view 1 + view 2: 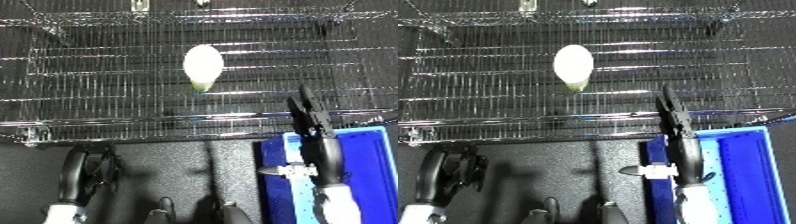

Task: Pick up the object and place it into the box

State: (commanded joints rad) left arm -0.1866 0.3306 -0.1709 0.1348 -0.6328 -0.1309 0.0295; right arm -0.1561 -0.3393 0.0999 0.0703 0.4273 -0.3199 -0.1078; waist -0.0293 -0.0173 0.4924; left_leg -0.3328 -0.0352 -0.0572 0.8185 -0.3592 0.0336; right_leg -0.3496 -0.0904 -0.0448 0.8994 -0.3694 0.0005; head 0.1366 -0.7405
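A white egg-shaped object (203, 65) with a pale green lower tip lies on the wire rack (107, 90), near its middle. My right hand (311, 120) is seen edge on, fingers straight and pointing up the view. It reaches over the rack's front edge, to the right of and below the object, apart from it and holding nothing. The blue bin (744, 170) sits at the lower right, below the rack, with my right forearm crossing its left wall. My left hand (84, 172) hangs low at the lower left in front of the rack, fingers relaxed and empty.
The rack's front rail (133, 125) runs across the middle of the view, with dark floor (178, 165) below it. Parts of my own body (164, 207) show as dark shapes at the bottom edge. The rack's far rail (222, 17) bounds the top.
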